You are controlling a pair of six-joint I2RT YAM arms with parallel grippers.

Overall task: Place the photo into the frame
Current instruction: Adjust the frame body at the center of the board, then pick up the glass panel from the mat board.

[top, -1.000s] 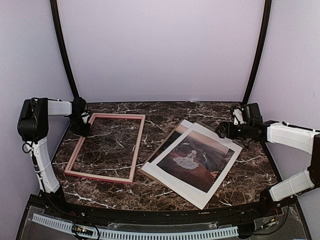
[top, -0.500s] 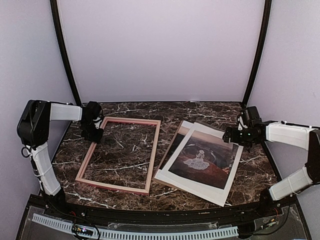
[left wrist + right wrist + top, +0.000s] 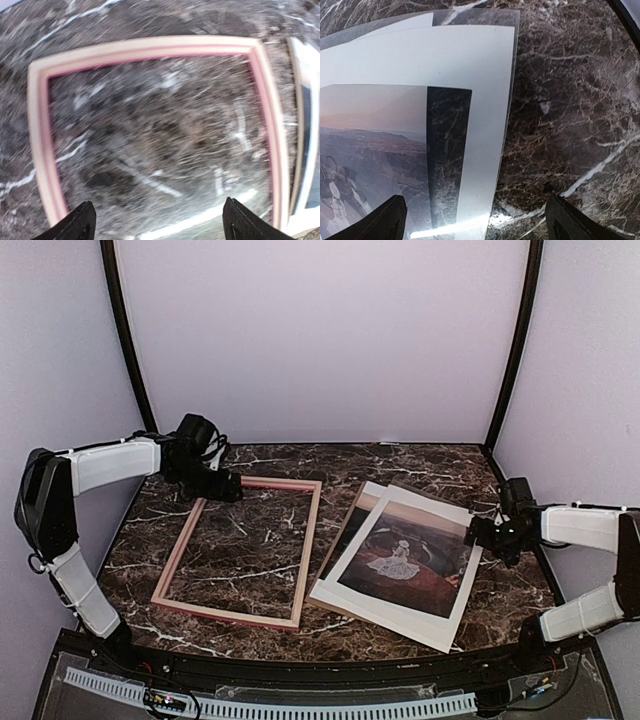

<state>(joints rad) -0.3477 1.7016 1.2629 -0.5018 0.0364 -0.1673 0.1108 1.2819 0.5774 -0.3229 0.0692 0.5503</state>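
The pink frame [image 3: 308, 550] lies flat and empty on the left half of the marble table; its far rail [image 3: 150, 46] and parts of both side rails show in the blurred left wrist view. My left gripper [image 3: 227, 486] hovers open over the frame's far-left corner, with nothing between its fingertips [image 3: 162, 226]. The photo [image 3: 398, 560] lies face up to the right of the frame, under a white mat [image 3: 440, 615], its sky band [image 3: 370, 105] showing through the window. My right gripper [image 3: 482, 533] is open over the mat's right edge [image 3: 477, 220], holding nothing.
A darker sheet [image 3: 345, 523] sticks out from under the mat on its left side, close to the frame's right rail. A clear sheet [image 3: 475, 17] shows past the mat's far corner. Bare marble [image 3: 570, 100] lies right of the stack; black posts stand at the back corners.
The frame slid right, then my left gripper opened and lifted off its far-left corner. The photo stack shifted right and turned, and my right gripper drew back to the stack's right edge.
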